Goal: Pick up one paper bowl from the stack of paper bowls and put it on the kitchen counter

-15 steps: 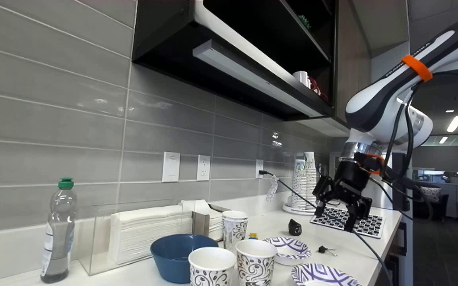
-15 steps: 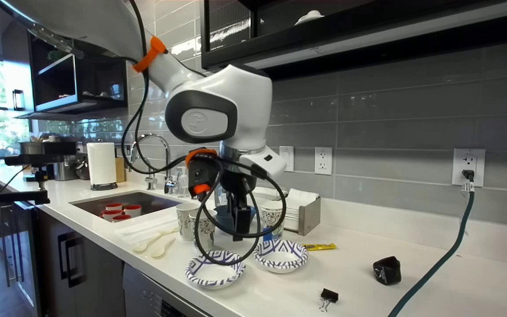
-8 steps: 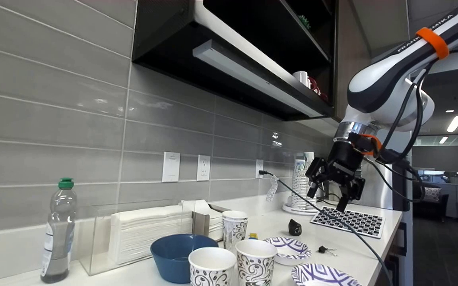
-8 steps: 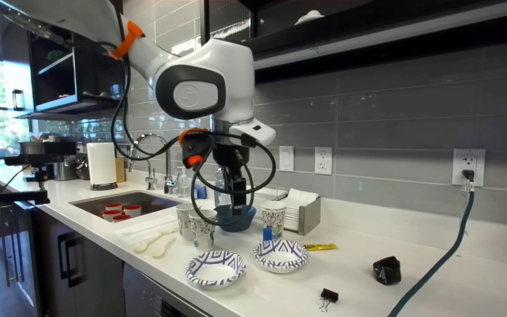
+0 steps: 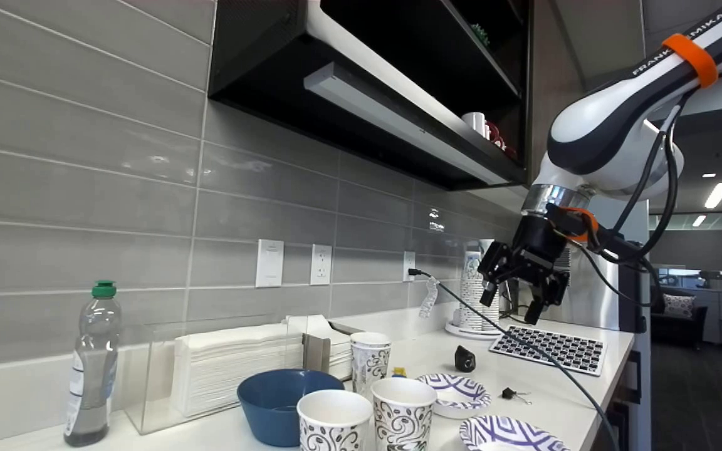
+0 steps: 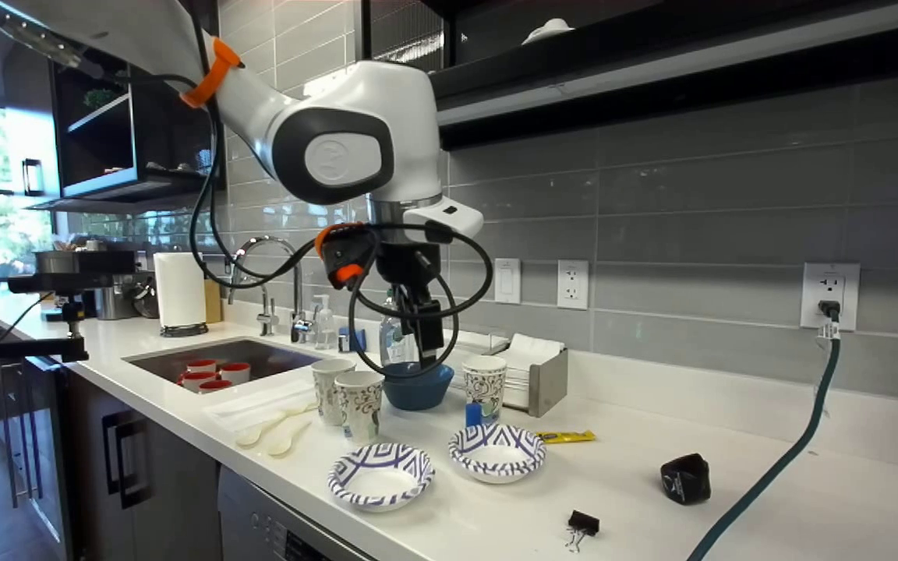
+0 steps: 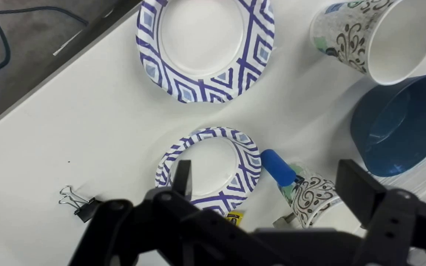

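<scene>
On the white tabletop (image 6: 613,479), mouths up, near each other but apart: an outer paper bowl (image 6: 381,483) close to the front edge and an inner paper bowl (image 6: 498,458) nearer the wall; cannot tell how many nested in each. Near the outer paper bowl, two patterned cups (image 6: 359,405), upright, one just beside the other; behind them, a blue bowl (image 6: 418,391). Nearer the wall, nested cups (image 6: 485,387) with a doubled rim, just beside a holder (image 6: 549,383) full of white napkins (image 6: 531,348). In the sink (image 6: 281,357), red-and-white mugs (image 6: 235,375). In an exterior view, tall stacks of cups (image 5: 470,285) on a round tray (image 5: 461,334). Above the tabletop, raised, the tool (image 7: 264,171), released, with fingers (image 7: 357,186) spread wide; in the wrist view, one across part of the inner paper bowl. In the way beside that bowl, a blue cylinder (image 6: 473,414), upright, with the nested cups just past it; close by, a yellow packet (image 6: 566,436). Well apart, a black binder clip (image 6: 584,523) and a black lump (image 6: 685,478); beyond, a dark cable (image 6: 784,460) running down from an outlet (image 6: 815,279). From the arm (image 6: 394,117), looped cables (image 6: 489,269) hanging across the view of the blue bowl
</scene>
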